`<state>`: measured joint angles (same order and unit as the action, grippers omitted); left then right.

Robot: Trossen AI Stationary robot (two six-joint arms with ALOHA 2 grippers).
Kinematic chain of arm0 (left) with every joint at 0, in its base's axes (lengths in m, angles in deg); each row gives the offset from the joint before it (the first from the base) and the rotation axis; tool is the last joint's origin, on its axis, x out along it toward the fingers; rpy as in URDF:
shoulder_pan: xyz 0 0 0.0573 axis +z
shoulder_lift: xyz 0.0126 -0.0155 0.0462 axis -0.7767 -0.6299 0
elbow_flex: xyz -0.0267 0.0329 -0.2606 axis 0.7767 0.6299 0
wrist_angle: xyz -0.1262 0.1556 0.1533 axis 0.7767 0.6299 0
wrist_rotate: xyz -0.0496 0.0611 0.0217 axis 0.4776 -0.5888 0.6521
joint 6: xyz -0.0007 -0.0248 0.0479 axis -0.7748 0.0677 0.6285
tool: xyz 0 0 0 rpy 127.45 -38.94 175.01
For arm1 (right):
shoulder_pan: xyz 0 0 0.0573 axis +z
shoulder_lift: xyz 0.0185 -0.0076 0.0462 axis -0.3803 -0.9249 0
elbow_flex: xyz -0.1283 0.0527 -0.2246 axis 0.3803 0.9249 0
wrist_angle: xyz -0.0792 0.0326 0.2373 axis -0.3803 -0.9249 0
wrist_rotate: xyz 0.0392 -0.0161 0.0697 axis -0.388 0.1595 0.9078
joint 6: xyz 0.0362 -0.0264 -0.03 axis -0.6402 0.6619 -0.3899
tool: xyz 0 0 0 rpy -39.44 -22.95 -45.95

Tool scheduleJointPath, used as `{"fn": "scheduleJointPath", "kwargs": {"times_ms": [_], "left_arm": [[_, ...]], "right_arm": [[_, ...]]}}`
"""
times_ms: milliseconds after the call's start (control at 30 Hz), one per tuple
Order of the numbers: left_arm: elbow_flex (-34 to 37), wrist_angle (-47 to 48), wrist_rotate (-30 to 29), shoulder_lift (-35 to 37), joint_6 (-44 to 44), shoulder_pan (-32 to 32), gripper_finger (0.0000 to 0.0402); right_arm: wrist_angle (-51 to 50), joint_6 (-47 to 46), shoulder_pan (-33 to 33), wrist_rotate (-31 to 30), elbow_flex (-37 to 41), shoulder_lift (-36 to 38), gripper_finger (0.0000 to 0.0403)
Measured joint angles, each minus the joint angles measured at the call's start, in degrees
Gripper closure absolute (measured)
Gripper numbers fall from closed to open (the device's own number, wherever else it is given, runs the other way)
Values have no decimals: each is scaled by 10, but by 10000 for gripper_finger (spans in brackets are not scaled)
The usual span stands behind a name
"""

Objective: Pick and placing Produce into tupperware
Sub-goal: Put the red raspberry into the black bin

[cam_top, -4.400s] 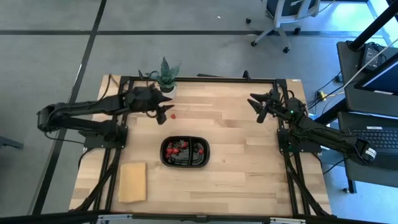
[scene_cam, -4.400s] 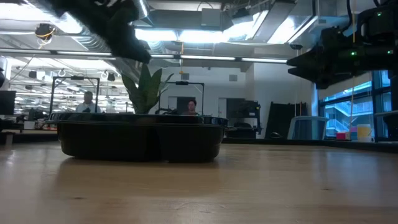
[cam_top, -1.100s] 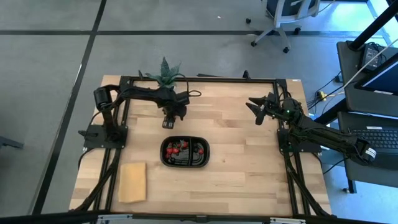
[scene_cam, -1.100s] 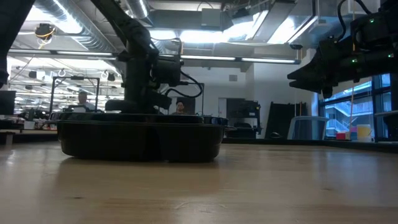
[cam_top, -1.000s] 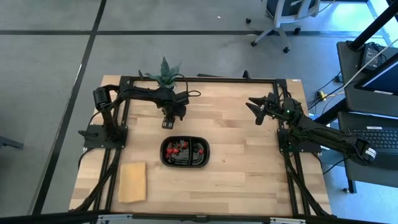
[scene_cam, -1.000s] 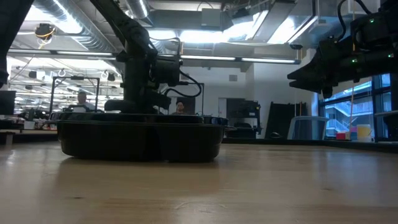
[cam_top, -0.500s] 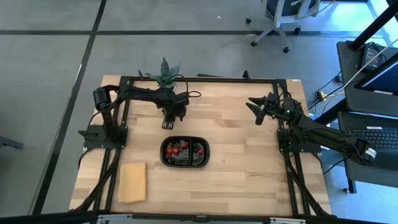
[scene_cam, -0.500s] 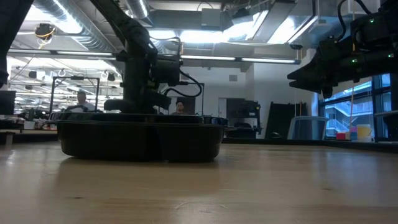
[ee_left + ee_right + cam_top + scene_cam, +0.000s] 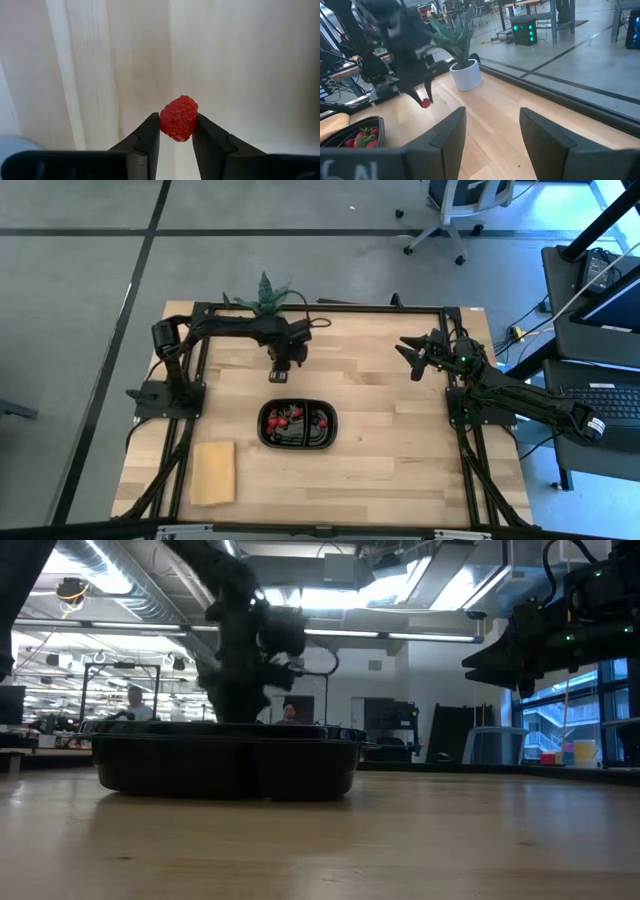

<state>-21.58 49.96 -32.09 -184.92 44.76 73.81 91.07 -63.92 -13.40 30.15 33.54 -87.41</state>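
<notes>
We see the black tupperware [image 9: 298, 425] at the worktop [image 9: 390, 440] centre, two compartments. Left compartment holds a cluster of red produce [image 9: 284, 419] with some green bits; right compartment has a couple of red pieces near the divider. Left claw [image 9: 282, 372] hangs just beyond the far rim of the tupperware, fingers [image 9: 148, 137] pinched on a single red berry [image 9: 178, 118], clear of the wood. Right claw [image 9: 410, 356] waits far right, fingers [image 9: 448, 131] spread, holding nothing. Potted plant [image 9: 266, 296] at far edge; tan block [image 9: 213, 472] near left.
</notes>
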Motion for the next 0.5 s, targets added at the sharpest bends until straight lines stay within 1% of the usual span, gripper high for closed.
{"fn": "scheduleJointPath", "kwargs": {"times_ms": [167, 267, 333, 433, 500], "left_arm": [[-92, 29, 90, 2, -12, -12, 309], [-137, 30, 107, 2, 6, -41, 310], [-156, 29, 100, 2, 34, -66, 311], [-165, 23, 47, 2, 84, -101, 310], [-167, 22, 28, 2, 110, -117, 309]], "right_arm": [[0, -2, 0, 0, 0, 0, 216], [0, -15, 0, 0, 0, 0, 216], [0, -27, 0, 0, 0, 0, 216], [0, -45, 0, 0, 0, 0, 216], [0, -51, 0, 0, 0, 0, 216]]}}
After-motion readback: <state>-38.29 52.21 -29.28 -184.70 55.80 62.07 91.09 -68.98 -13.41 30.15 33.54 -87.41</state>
